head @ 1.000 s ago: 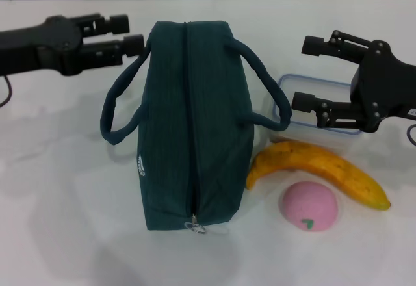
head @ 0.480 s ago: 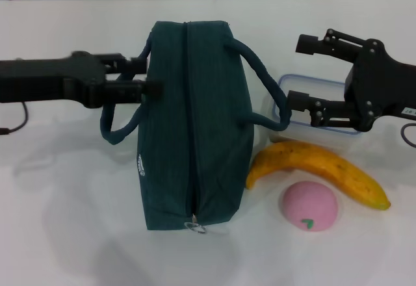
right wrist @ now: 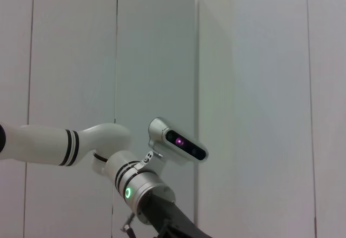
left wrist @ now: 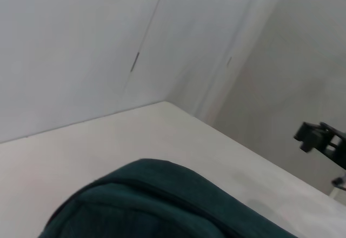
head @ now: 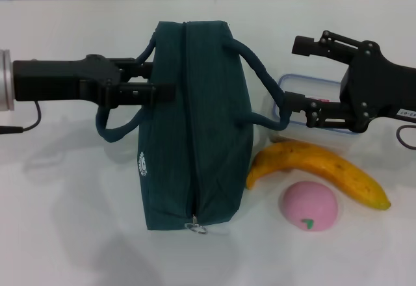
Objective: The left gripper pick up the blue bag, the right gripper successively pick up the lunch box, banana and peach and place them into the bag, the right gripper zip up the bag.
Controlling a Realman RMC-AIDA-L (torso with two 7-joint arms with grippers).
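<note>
The blue bag (head: pixel 195 136) lies zipped on the white table, ring pull toward me; its top also shows in the left wrist view (left wrist: pixel 151 205). My left gripper (head: pixel 155 79) is open, its fingers reaching over the bag's left edge, either side of the left handle (head: pixel 114 127). My right gripper (head: pixel 300 73) is open, hovering above the lunch box (head: pixel 315 87) and the bag's right handle (head: pixel 263 81). The banana (head: pixel 318 169) lies right of the bag. The peach (head: pixel 309 206) sits just in front of it.
The white table (head: pixel 65 221) ends at a wall behind the bag. The right wrist view shows my left arm's silver wrist with its green light (right wrist: pixel 128 192) before white wall panels. The left wrist view shows my right gripper (left wrist: pixel 324 140) far off.
My left gripper has moved right, from beside the bag to over its left edge at the handle. My right gripper has shifted slightly left toward the right handle.
</note>
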